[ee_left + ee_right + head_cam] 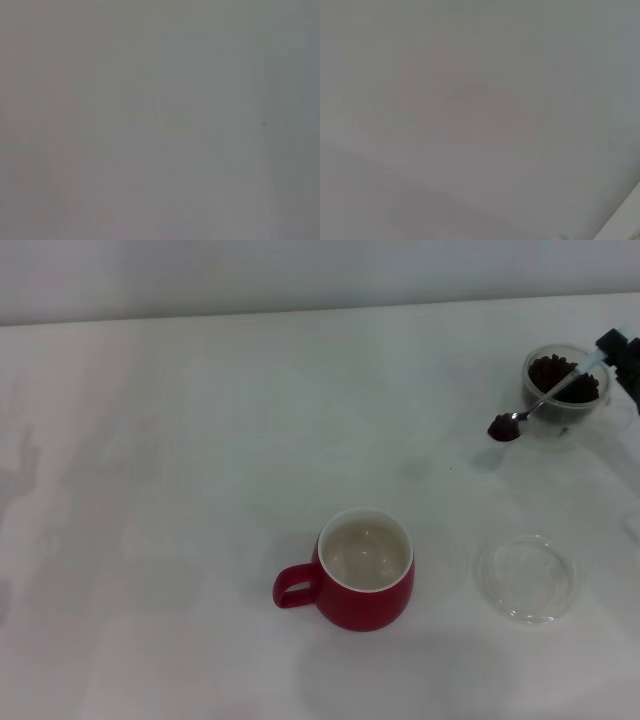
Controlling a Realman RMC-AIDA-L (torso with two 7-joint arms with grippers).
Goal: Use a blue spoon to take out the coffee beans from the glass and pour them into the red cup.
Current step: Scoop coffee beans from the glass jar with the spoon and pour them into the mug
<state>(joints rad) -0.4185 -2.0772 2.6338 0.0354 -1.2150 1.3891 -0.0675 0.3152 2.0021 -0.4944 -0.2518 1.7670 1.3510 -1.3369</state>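
1. The right gripper shows only as a dark part at the bench's right edge, toward the far right corner, right at the pale handle end of the blue spoon. It is pinching the handle.
2. The blue spoon slants from that handle end across the glass, with its bowl out past the rim on the side facing the bench's middle.
3. The bowl carries a dark heap of coffee beans, raised above the bench just beside the glass.
4. The glass stands near the far right corner of the bench with more dark beans inside.
5. The red cup sits upright toward the near edge, about midway along it, white inside, handle turned to the left edge, well apart from the glass.
6. A shallow clear dish lies between the cup and the right edge.
7. The left gripper does not show in any view.
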